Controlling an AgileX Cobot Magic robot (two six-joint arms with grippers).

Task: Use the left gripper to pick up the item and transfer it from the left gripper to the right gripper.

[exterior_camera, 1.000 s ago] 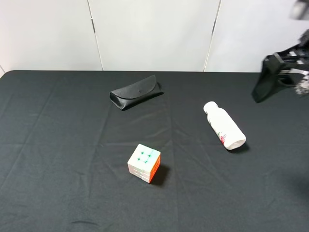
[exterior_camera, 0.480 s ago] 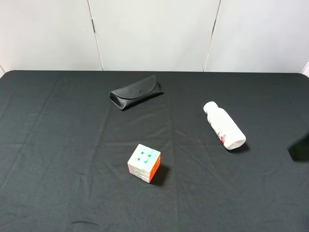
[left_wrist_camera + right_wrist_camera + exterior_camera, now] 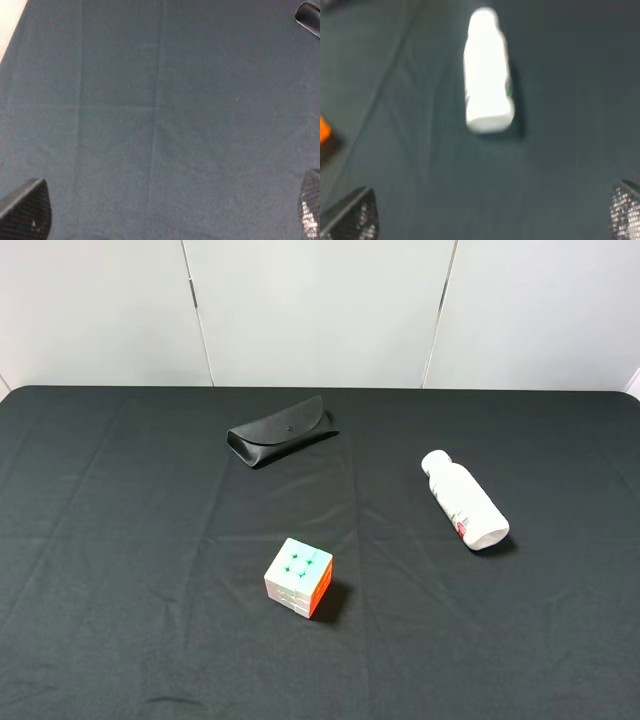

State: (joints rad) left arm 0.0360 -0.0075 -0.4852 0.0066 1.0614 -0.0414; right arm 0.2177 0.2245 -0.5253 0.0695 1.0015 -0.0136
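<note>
White plastic bottle lies on its side on black tablecloth, right of puzzle cube, untouched. Left gripper spread wide, empty, over bare cloth. Right gripper likewise spread, empty. Advise: left gripper crosses over, straddles bottle mid-body across long axis, leaving cap end free for handover.

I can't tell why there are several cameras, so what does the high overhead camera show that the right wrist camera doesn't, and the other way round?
Only the overhead view shows the black glasses case and the whole pastel puzzle cube, with neither arm in sight. Only the right wrist view shows the right tool, its two mesh-faced fingertips wide apart and empty, hovering above the cloth. Both show the small white plastic bottle lying on its side on the black tablecloth.
</note>
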